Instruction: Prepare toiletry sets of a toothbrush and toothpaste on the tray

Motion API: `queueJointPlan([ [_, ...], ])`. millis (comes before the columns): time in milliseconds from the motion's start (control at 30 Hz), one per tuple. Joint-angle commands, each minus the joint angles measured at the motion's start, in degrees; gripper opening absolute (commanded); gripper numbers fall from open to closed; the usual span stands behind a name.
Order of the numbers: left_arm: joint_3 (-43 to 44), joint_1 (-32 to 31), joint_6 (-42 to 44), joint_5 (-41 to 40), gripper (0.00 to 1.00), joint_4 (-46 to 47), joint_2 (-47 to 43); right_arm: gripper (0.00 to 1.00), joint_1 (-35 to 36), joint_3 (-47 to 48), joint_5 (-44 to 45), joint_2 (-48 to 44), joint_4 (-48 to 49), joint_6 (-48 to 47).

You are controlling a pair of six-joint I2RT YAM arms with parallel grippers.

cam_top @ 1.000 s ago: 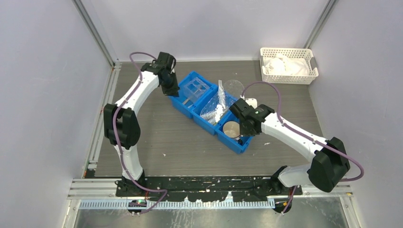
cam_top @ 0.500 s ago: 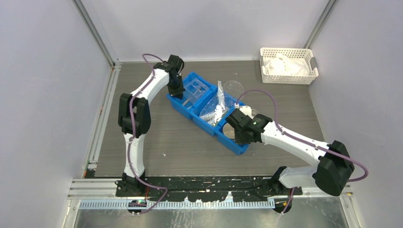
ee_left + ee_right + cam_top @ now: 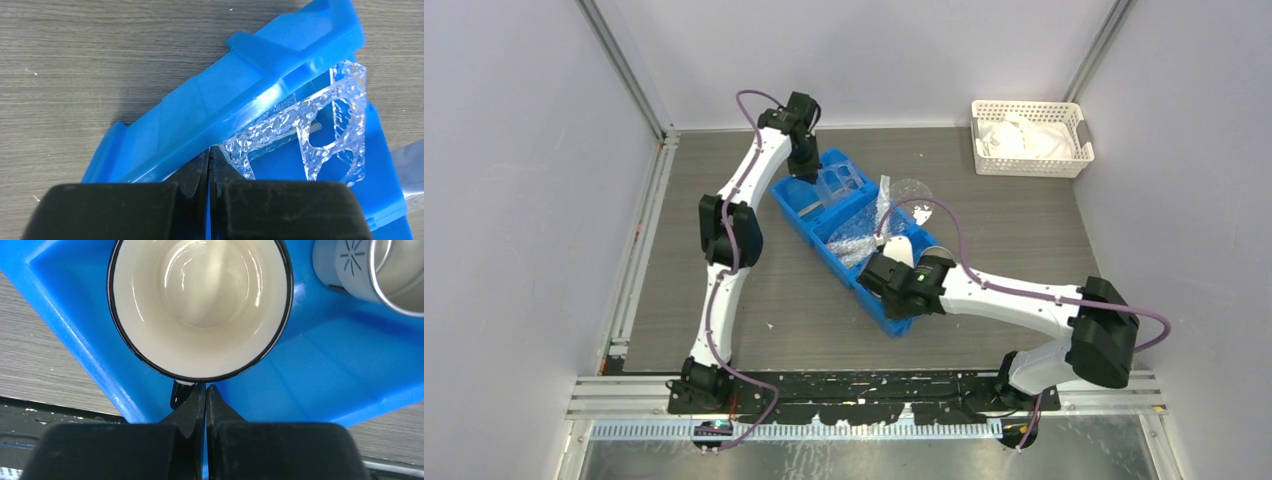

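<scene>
Top external: a blue bin [image 3: 844,268] with three compartments lies slantwise on the desk [image 3: 1034,225], and both arms reach over it, one at each end.
Tray: the clear tray [image 3: 838,183] sits in the bin's far compartment. In the left wrist view it leans up against the wall, one corner above the rim.
Toiletry sets: the toiletry sets [image 3: 862,236] are heaped in the middle compartment, a few wrapped tips poking up past the rim.
Left gripper: the left gripper [image 3: 209,159] has its fingers pressed together. The tips sit at the bin's outer wall, just beside the tray's textured corner (whether they touch it I cannot tell).
Right gripper: the right gripper [image 3: 205,391] is also closed and holds nothing. It hangs over the near compartment with its tips right by the mug's dark handle.
Mug: the mug [image 3: 200,305] is white inside with a black rim, upright and empty.
Metal cup: the metal cup [image 3: 385,270] stands next to the mug in the same compartment.
Far right corner: a white basket [image 3: 1030,166] – well apart from the bin.
</scene>
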Motion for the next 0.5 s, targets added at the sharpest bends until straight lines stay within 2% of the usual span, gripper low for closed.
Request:
queueJointPlan([
  [0,1.5,1.6,1.5,-1.2,0.01,0.4,1.8,0.01,2.8,2.4,-2.5,4.4,-0.1,2.3],
  [133,-4.9,1.6,1.7,-0.5,0.02,2.6,-5.4,0.01,3.1,3.7,-2.2,5.9,0.1,2.0],
  [233,-7.7,1.6,2.5,-0.5,0.12,2.8,-11.3,0.01,3.1,3.8,-1.8,5.7,0.1,1.9],
  [367,-10.7,1.6,2.6,-0.9,0.14,0.7,-17.8,0.01,3.1,3.8,-2.1,6.1,0.5,1.9],
  [467,-18.0,1.7,1.8,-2.2,0.14,3.4,-24.6,0.01,3.2,3.4,-2.5,6.0,0.9,1.9],
])
